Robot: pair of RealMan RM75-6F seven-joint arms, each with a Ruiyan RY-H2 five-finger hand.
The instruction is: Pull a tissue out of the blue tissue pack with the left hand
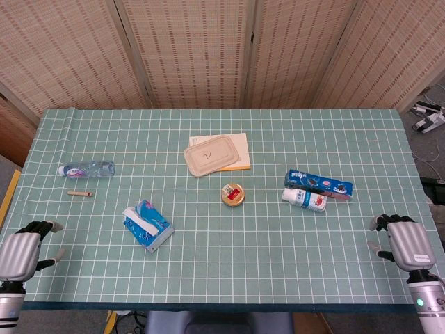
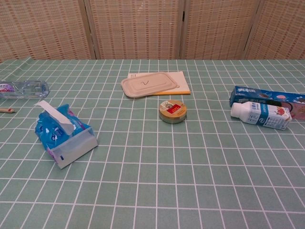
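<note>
The blue tissue pack [image 1: 148, 225] lies left of the table's middle, with a white tissue [image 1: 138, 216] sticking out of its top. The chest view shows the pack [image 2: 63, 136] at the left with the tissue [image 2: 55, 116] standing up from its opening. My left hand [image 1: 23, 250] hovers at the table's front left corner, well left of the pack, fingers apart and holding nothing. My right hand [image 1: 405, 242] is at the front right corner, likewise empty with fingers apart. Neither hand shows in the chest view.
A clear water bottle [image 1: 86, 169] and a small brown stick [image 1: 80, 193] lie at the left. A lidded tray on a yellow pad [image 1: 213, 154], a round tin [image 1: 233, 194], a blue snack box [image 1: 318, 183] and a white bottle [image 1: 304, 199] lie further right.
</note>
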